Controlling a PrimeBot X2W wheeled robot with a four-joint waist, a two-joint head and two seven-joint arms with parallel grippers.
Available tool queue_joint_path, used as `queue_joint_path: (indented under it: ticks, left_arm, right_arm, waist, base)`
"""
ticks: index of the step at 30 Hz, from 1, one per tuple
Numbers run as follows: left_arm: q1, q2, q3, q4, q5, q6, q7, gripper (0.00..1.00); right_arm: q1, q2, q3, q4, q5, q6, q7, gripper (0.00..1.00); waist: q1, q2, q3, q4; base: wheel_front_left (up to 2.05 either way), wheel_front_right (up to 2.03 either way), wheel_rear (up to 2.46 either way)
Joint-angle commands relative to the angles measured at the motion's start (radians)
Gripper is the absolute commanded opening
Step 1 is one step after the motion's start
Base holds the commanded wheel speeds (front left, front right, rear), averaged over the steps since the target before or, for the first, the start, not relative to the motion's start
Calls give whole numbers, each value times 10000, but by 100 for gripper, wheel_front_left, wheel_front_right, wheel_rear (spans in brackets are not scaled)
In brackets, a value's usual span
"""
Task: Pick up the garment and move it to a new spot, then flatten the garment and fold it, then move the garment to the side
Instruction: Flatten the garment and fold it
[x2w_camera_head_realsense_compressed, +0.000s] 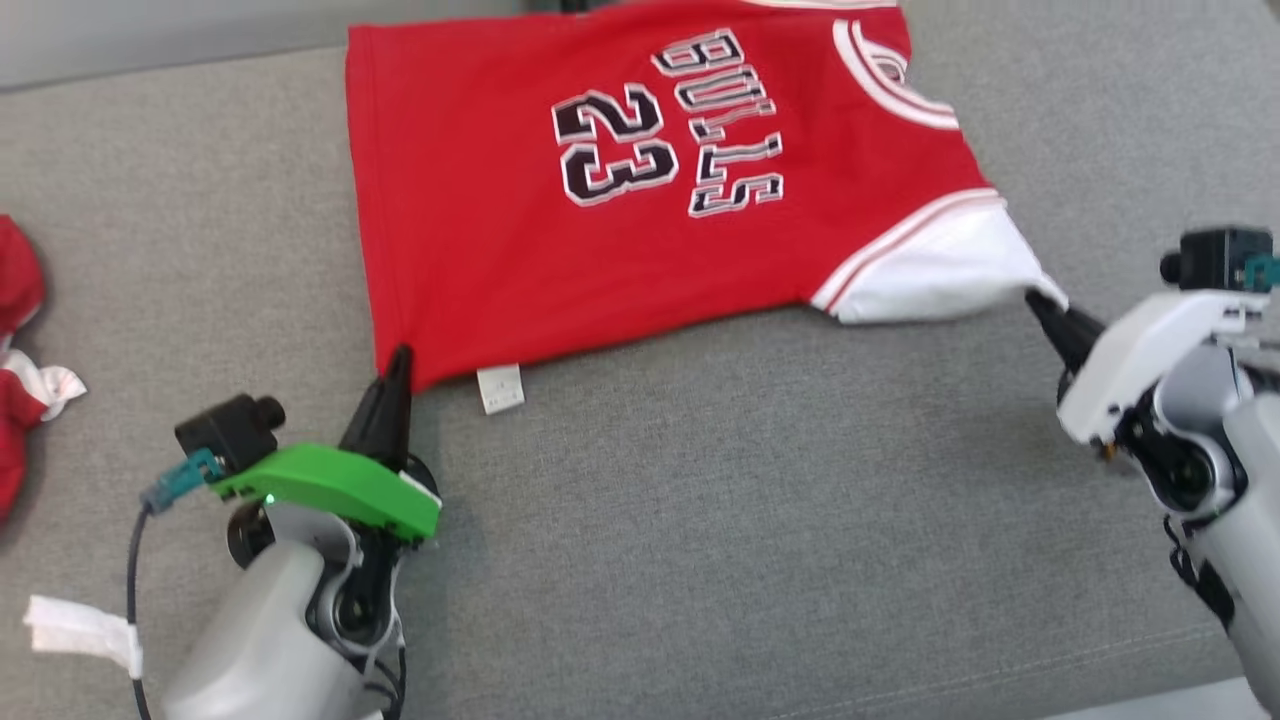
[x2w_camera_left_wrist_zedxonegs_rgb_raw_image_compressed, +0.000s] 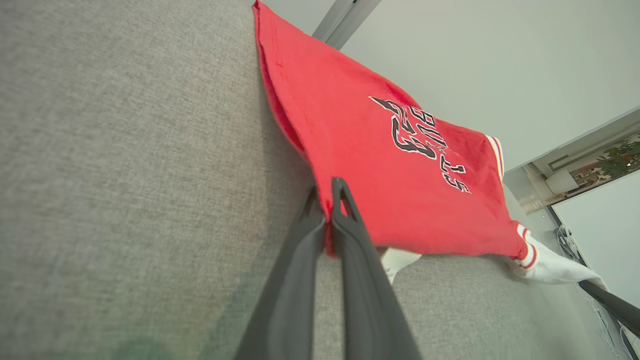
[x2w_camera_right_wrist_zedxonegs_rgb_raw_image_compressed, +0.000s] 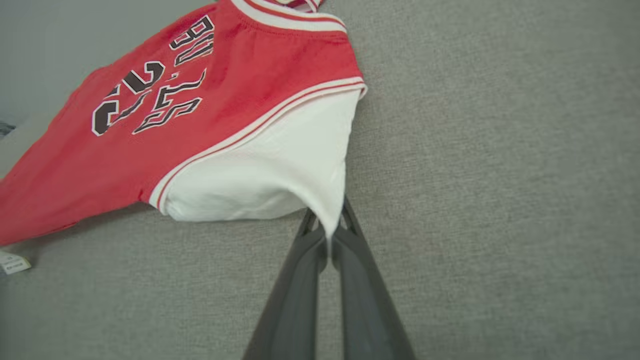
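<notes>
The garment (x2w_camera_head_realsense_compressed: 640, 190) is a red basketball jersey with a black number and white sleeves, spread across the grey cushion with its neck toward the right. My left gripper (x2w_camera_head_realsense_compressed: 398, 362) is shut on its lower hem corner; in the left wrist view the gripper (x2w_camera_left_wrist_zedxonegs_rgb_raw_image_compressed: 327, 200) has red cloth (x2w_camera_left_wrist_zedxonegs_rgb_raw_image_compressed: 380, 165) pinched between its fingers. My right gripper (x2w_camera_head_realsense_compressed: 1040, 298) is shut on the tip of the white sleeve (x2w_camera_head_realsense_compressed: 940, 275), which is pulled taut toward it. The right wrist view shows that gripper (x2w_camera_right_wrist_zedxonegs_rgb_raw_image_compressed: 329, 225) nipping the white sleeve (x2w_camera_right_wrist_zedxonegs_rgb_raw_image_compressed: 270, 170).
A white care label (x2w_camera_head_realsense_compressed: 500, 388) sticks out under the hem beside my left gripper. Another red and white cloth (x2w_camera_head_realsense_compressed: 20, 340) lies at the cushion's left edge. A white paper scrap (x2w_camera_head_realsense_compressed: 80, 632) sits at lower left. Bare grey cushion (x2w_camera_head_realsense_compressed: 750, 520) stretches in front.
</notes>
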Motion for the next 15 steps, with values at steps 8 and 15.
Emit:
queue_joint_path:
  ticks: [8, 15]
  left_arm:
    - [1480, 348, -345, -643, 486, 634, 146, 0]
    - [2447, 982, -652, -1733, 786, 1422, 719, 0]
  right_arm:
    - [3456, 889, -2662, -2560, -1331, -7, 2163, 0]
    - [5537, 2905, -4764, -5352, -3096, -7, 4399, 0]
  waist:
    - [0, 0, -1411, 270]
    - [0, 0, -1552, 386]
  base:
    - [0, 0, 0]
    - [0, 0, 0]
